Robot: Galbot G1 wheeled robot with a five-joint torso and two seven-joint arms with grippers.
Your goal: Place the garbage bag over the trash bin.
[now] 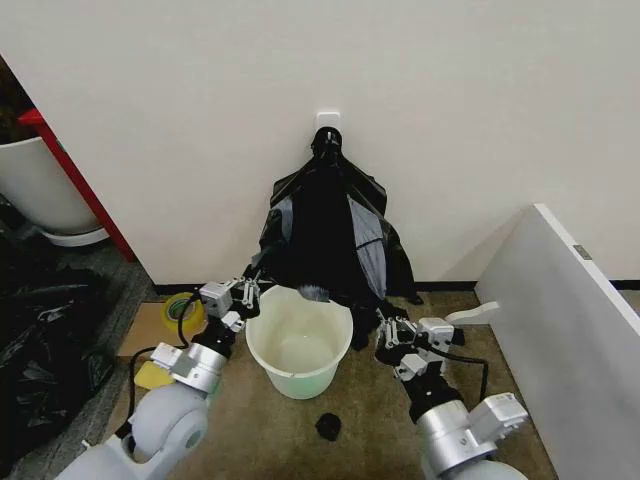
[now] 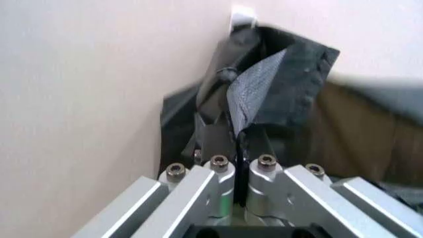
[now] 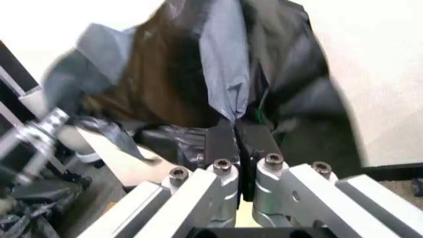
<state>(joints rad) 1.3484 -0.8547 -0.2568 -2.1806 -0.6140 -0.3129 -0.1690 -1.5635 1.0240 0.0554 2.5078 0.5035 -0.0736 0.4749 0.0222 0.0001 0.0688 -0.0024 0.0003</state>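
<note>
The trash bin (image 1: 298,345), a round white bucket, stands open on the brown floor by the wall. Behind it the glossy black garbage bag (image 1: 330,235) hangs spread out, its top bunched at a white wall hook (image 1: 327,122). My left gripper (image 1: 256,286) is at the bin's far left rim, shut on the bag's lower edge. In the left wrist view its fingers (image 2: 218,144) pinch the garbage bag's film (image 2: 264,84). My right gripper (image 1: 384,326) is just right of the bin, also shut on the bag's edge. Its closed pads (image 3: 221,141) clamp a fold of the garbage bag (image 3: 228,74).
A small black scrap (image 1: 328,427) lies on the floor in front of the bin. A yellow tape roll (image 1: 183,312) sits on cardboard (image 1: 145,330) at the left. A white panel (image 1: 570,310) slants along the right. A large white pot (image 1: 35,190) and black bags (image 1: 40,340) fill the far left.
</note>
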